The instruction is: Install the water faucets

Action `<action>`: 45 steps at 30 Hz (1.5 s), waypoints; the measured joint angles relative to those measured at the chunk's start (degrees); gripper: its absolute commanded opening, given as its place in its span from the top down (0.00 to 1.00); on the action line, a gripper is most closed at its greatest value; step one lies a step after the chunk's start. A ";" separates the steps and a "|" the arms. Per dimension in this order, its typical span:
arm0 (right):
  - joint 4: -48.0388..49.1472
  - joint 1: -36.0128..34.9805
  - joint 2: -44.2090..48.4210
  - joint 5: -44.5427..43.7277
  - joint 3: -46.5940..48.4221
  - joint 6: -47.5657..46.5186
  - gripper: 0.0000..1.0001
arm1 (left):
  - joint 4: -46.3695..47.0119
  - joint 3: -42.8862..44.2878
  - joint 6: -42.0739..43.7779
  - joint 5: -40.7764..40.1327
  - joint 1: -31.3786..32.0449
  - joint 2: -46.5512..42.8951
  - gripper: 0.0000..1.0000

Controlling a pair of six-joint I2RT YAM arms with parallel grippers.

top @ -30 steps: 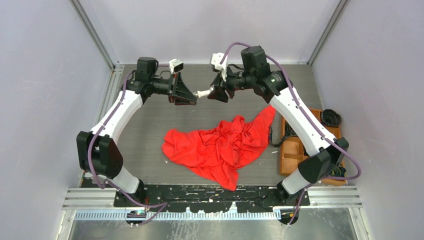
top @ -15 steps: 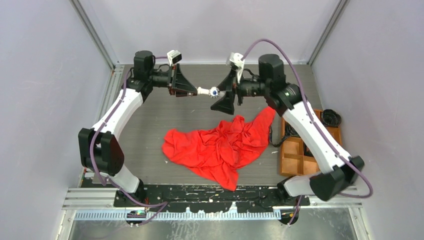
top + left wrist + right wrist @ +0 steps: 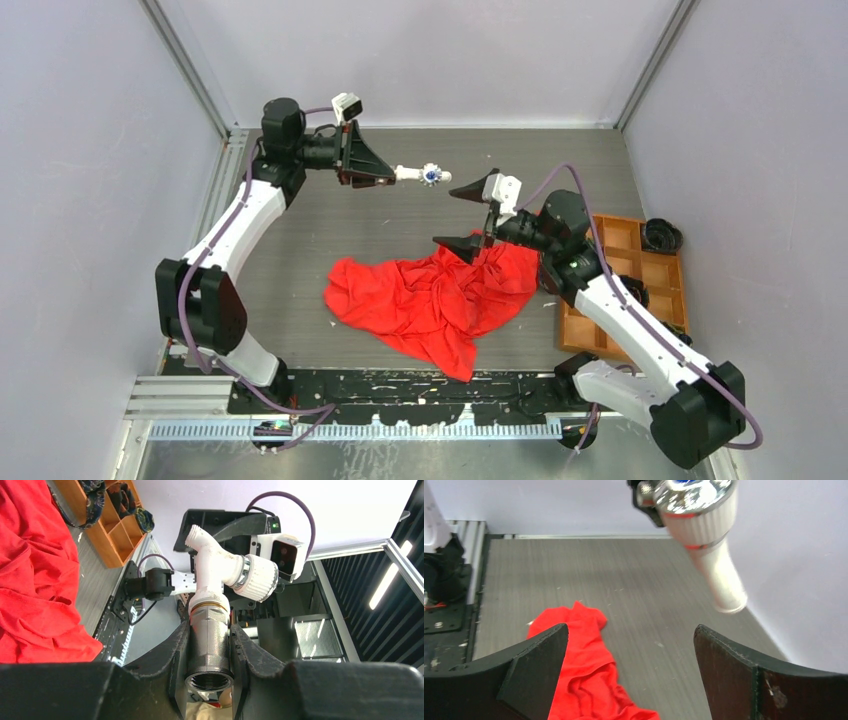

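The water faucet (image 3: 425, 174), white with a blue-marked round knob, sticks out level to the right from my left gripper (image 3: 388, 175) above the far table. In the left wrist view its white body (image 3: 214, 572) rises from a dark grey threaded fitting (image 3: 210, 640), and my left gripper (image 3: 210, 647) is shut on that fitting. My right gripper (image 3: 463, 215) stands wide open below and right of the tap, over the edge of the red cloth (image 3: 430, 295). The right wrist view shows the knob and spout (image 3: 711, 555) above my empty right gripper (image 3: 630, 630).
The crumpled red cloth (image 3: 579, 660) covers the middle of the table. An orange compartment tray (image 3: 625, 237) with black coiled parts (image 3: 662, 236) sits at the right edge, also seen in the left wrist view as the tray (image 3: 107, 530). Walls close in all sides but the near one.
My right gripper opened, let go of the faucet and drew back to the near right over the cloth. The left gripper kept the faucet and shifted it slightly farther back.
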State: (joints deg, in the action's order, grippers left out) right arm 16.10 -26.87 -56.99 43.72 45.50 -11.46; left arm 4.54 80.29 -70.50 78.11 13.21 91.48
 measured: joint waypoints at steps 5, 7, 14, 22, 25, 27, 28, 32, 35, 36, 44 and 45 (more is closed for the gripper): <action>6.91 0.00 -2.93 -0.35 1.36 -1.33 0.04 | 0.48 -0.55 -0.52 0.00 0.61 -0.33 1.00; 8.55 0.00 -2.91 -0.28 2.43 -1.46 0.05 | 0.66 -0.72 -0.87 -0.04 0.66 -0.33 1.00; 8.50 0.00 -3.06 1.03 9.44 -4.13 0.09 | 0.87 -0.83 -1.09 0.00 0.66 -0.33 1.00; 5.27 0.00 -8.85 3.32 12.79 -8.22 0.11 | 0.98 -0.83 -1.14 0.15 0.72 -0.33 1.00; 1.97 0.00 -9.81 4.37 13.07 -10.51 0.09 | 1.01 -0.83 -1.14 0.26 0.72 -0.33 1.00; 1.25 0.04 -9.79 4.66 13.09 -11.87 0.12 | 1.01 -0.83 -1.14 0.46 0.72 -0.33 1.00; 1.11 0.04 -9.79 4.63 13.14 -12.55 0.15 | 1.03 -0.83 -1.14 0.48 0.72 -0.33 1.00; -0.90 0.04 -10.78 4.66 14.78 -14.88 0.51 | 1.03 -0.83 -1.18 0.61 0.72 -0.33 1.00; -4.31 0.04 -13.70 5.09 19.17 -16.26 0.66 | 1.03 -0.83 -1.29 0.55 0.81 -0.35 1.00; -5.20 0.04 -14.40 5.42 20.26 -16.48 0.69 | 0.98 -0.83 -1.31 0.52 0.79 -0.35 1.00; -11.19 1.27 -18.58 9.60 27.26 -7.56 0.79 | 1.14 -0.83 -1.27 0.61 0.48 -0.59 1.00; -11.72 1.77 -19.47 10.82 28.48 -4.37 0.79 | 1.25 -0.83 -1.11 0.68 0.48 -0.63 1.00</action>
State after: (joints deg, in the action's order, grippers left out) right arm 4.38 -25.10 -76.47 54.54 73.97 -15.84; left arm 5.78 79.46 -71.61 78.78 13.69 90.85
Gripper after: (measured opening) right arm 0.456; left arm 0.302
